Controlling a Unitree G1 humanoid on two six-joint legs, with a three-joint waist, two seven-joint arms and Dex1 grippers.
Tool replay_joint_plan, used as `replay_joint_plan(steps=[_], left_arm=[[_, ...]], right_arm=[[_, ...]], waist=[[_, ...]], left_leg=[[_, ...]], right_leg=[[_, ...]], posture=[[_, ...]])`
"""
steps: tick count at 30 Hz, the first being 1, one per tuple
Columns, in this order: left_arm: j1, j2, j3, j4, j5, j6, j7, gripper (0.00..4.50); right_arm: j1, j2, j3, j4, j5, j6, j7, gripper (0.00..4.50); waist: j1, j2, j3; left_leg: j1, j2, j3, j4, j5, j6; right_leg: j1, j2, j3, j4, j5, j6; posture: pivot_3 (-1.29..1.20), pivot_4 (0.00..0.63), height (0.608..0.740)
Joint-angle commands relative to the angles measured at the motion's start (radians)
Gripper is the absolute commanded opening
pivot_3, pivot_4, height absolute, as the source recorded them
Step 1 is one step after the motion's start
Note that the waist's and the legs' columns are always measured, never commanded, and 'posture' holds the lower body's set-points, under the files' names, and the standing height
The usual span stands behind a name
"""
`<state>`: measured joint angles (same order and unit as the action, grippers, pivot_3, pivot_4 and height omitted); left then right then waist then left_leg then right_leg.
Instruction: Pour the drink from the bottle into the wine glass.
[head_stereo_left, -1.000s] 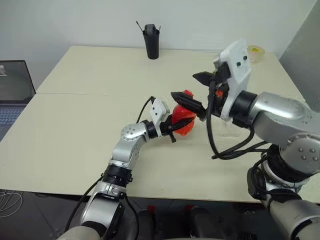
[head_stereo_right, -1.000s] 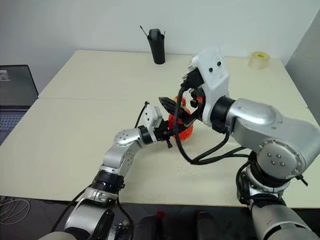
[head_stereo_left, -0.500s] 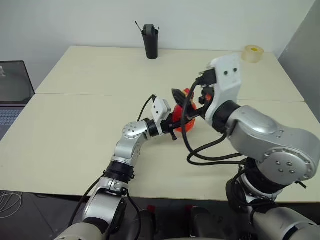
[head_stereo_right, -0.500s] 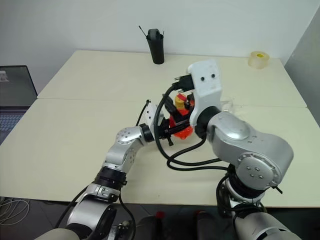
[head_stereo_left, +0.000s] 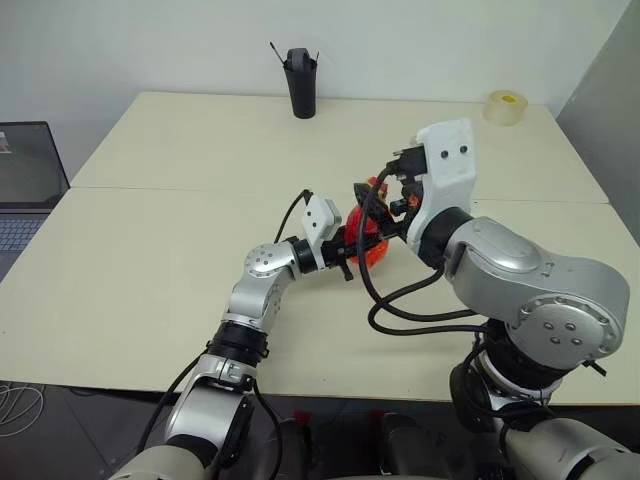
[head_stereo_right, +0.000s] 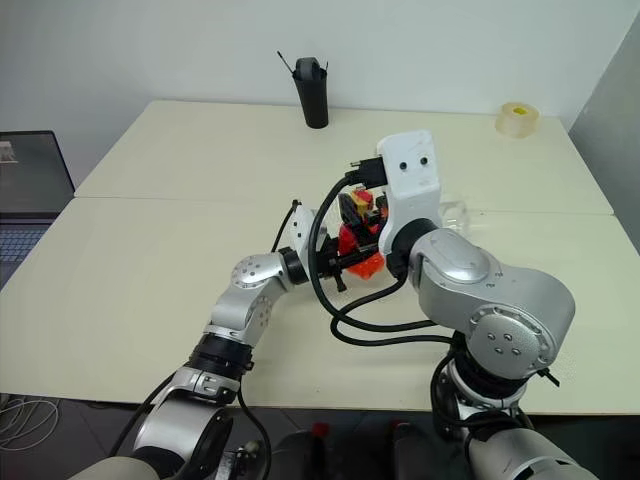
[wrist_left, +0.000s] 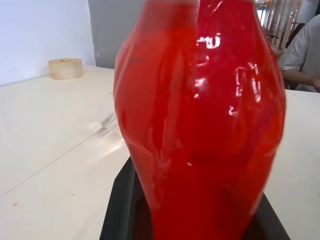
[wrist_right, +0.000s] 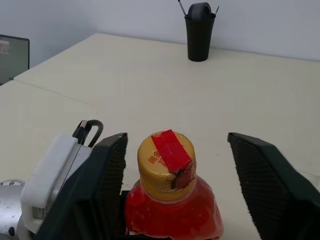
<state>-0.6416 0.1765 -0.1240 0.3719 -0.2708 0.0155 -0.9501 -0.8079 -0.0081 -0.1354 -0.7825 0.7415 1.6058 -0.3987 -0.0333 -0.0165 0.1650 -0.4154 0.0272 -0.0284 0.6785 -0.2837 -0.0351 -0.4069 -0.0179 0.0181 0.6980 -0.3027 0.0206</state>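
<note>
Bottle held mid-table, second end effector straddling its cap.
The left end effector (head_stereo_left: 352, 246) is clamped on the bottle (wrist_right: 172, 200), full of red drink (wrist_left: 200, 120), upright near the middle of the table (head_stereo_left: 150, 250). The right end effector (wrist_right: 175, 165) has its fingers (wrist_right: 265, 175) spread either side of the cap (wrist_right: 166, 155), not touching it. A black holder (head_stereo_left: 301, 82) stands by the far edge.

The bottle (wrist_right: 170, 190) stands at frame centre, held by the left claw (head_stereo_left: 352, 252), with the right claw (wrist_right: 175, 180) straddling its neck, a gap showing on each side of the yellow top. The counter (head_stereo_left: 180, 150) lies bare across the left and upper middle. A black holder (head_stereo_left: 301, 82) stands at top centre, a tape roll (head_stereo_left: 505, 106) at upper right
</note>
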Motion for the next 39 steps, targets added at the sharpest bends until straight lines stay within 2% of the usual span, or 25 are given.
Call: replay_joint_plan(steps=[1,4,10,15,17,19,21,24,28,34,39], left_arm=[[-0.011,0.001,0.013,-0.049,-0.011,-0.017,0.000,0.75],[-0.011,0.002,0.013,-0.050,-0.011,-0.016,0.001,0.75],[-0.014,0.002,0.013,-0.050,-0.010,-0.013,0.004,0.75],[-0.016,0.000,-0.004,-0.052,-0.010,-0.008,-0.014,0.75],[-0.019,-0.001,-0.012,-0.052,-0.010,-0.008,-0.023,0.75],[-0.022,-0.002,-0.017,-0.052,-0.009,-0.007,-0.026,0.75],[-0.021,0.000,-0.019,-0.060,-0.009,-0.003,-0.028,0.75],[-0.011,0.003,-0.021,-0.077,-0.008,0.003,-0.028,0.75],[0.009,0.008,-0.025,-0.104,-0.005,0.011,-0.023,0.74],[0.032,0.020,-0.028,-0.137,-0.001,0.021,-0.011,0.74],[0.043,0.025,-0.021,-0.157,-0.002,0.027,0.001,0.74]], right_arm=[[-0.008,0.004,-0.008,-0.020,0.029,0.009,-0.017,2.14],[-0.009,0.002,-0.011,-0.015,0.039,0.009,-0.025,1.18],[-0.020,-0.040,-0.011,-0.002,0.064,0.009,-0.011,1.17],[-0.073,-0.345,-0.002,0.105,0.093,-0.049,0.283,1.17],[-0.063,-0.528,0.075,0.173,0.050,-0.235,0.520,1.17],[-0.050,-0.641,0.132,0.233,0.009,-0.381,0.683,1.17],[-0.055,-0.701,0.150,0.346,-0.013,-0.515,0.848,1.17],[-0.082,-0.755,0.180,0.488,-0.051,-0.675,1.052,1.17],[-0.145,-0.753,0.173,0.630,-0.027,-0.738,1.219,1.17],[-0.191,-0.754,0.165,0.705,-0.053,-0.776,1.328,1.17],[-0.142,-0.805,0.094,0.675,-0.082,-0.747,1.274,1.17]], waist=[[0.000,0.000,0.000],[0.000,0.000,0.000],[0.000,0.000,0.000],[0.001,0.000,0.000],[0.002,0.000,0.000],[0.001,0.000,0.000],[0.001,0.000,0.000],[-0.002,0.000,0.000],[0.000,0.000,0.001],[0.006,0.000,0.001],[0.008,0.000,0.001]], left_leg=[[0.000,0.000,0.000,0.000,0.000,0.000],[0.000,0.000,0.000,0.000,0.000,0.000],[0.000,0.000,0.000,0.000,0.000,0.000],[0.000,-0.001,0.000,0.000,0.000,0.000],[0.000,-0.001,0.000,-0.001,0.000,0.000],[0.000,-0.003,0.001,-0.001,0.000,0.001],[0.000,-0.003,0.001,-0.001,0.000,0.001],[0.001,-0.003,0.002,0.000,0.000,0.001],[0.001,0.000,0.002,0.000,0.000,0.001],[0.000,0.000,0.001,0.000,0.000,0.001],[0.000,0.000,0.000,0.000,0.000,0.000]], right_leg=[[0.000,0.000,0.000,0.000,0.000,0.000],[0.000,0.000,0.000,0.000,0.000,0.000],[0.000,0.000,0.000,0.000,0.000,0.000],[0.000,0.000,-0.001,-0.001,0.000,0.000],[0.000,0.000,-0.001,-0.002,0.000,0.000],[0.001,0.000,-0.001,-0.003,0.000,0.000],[0.001,0.001,-0.001,-0.003,0.000,0.000],[0.001,0.003,0.001,-0.002,0.000,0.000],[0.000,0.003,0.001,-0.001,0.000,0.000],[0.000,0.000,0.000,-0.002,0.000,0.000],[0.000,0.000,0.000,-0.002,0.000,0.000]], posture=[[0.00,0.150,0.740],[0.00,0.150,0.740],[0.00,0.150,0.740],[0.00,0.150,0.740],[0.00,0.150,0.740],[0.00,0.150,0.740],[0.00,0.150,0.740],[0.00,0.150,0.740],[0.00,0.150,0.740],[0.00,0.150,0.740],[0.00,0.150,0.740]])
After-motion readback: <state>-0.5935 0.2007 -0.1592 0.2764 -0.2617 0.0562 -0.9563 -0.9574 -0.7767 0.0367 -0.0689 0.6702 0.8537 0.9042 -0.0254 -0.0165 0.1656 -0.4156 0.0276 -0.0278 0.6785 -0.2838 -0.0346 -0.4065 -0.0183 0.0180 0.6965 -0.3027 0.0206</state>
